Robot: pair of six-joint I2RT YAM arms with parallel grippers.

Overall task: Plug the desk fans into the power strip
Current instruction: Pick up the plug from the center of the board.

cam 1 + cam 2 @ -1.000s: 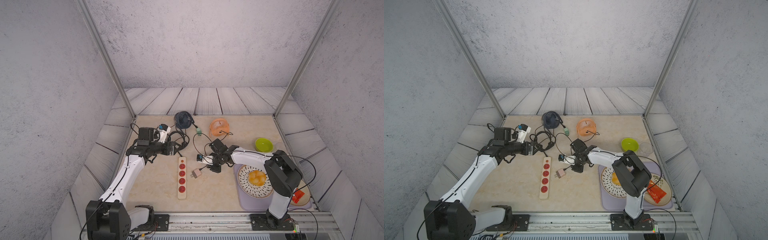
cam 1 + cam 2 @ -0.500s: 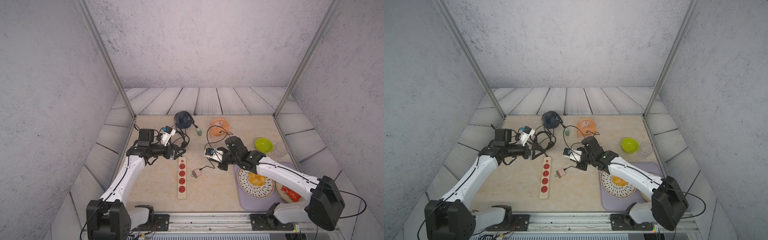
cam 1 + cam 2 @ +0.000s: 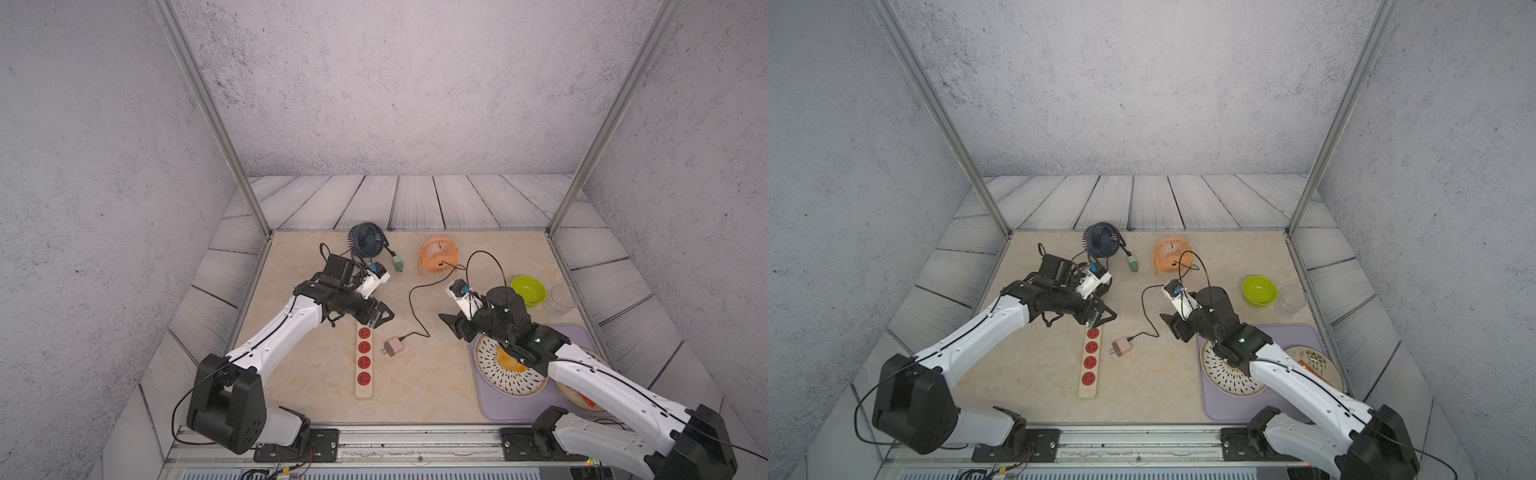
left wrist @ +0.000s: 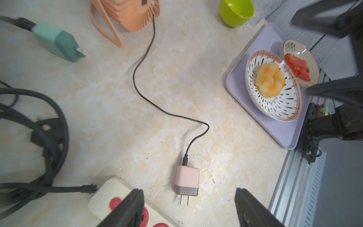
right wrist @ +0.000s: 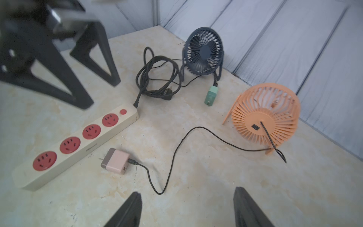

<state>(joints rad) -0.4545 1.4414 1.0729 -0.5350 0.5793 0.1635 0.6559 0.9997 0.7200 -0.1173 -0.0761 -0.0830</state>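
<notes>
The pink plug [image 4: 187,183] of the orange desk fan [image 5: 265,118] lies flat on the table [image 3: 415,395], just beside the middle of the power strip [image 5: 78,141]. Its prongs aim at the strip's side, and its thin black cable [image 4: 134,78] leaves from the opposite end. Its long axis therefore runs crosswise to the row of upward-facing red sockets. The left gripper [image 3: 380,318] hangs over the strip's button end. From there the plug sits just ahead of the fingers [image 4: 125,208], centred in the gap between them, prongs toward them; the jaws stand wide apart and hold nothing. The right gripper [image 3: 451,325] is equally wide and empty, with the plug farther ahead and off toward the strip, and a loop of cable directly before its fingertips. The left arm looks the nearer, lined up to close across the plug's narrow width. Once lifted, the plug would need turning prongs-down.
</notes>
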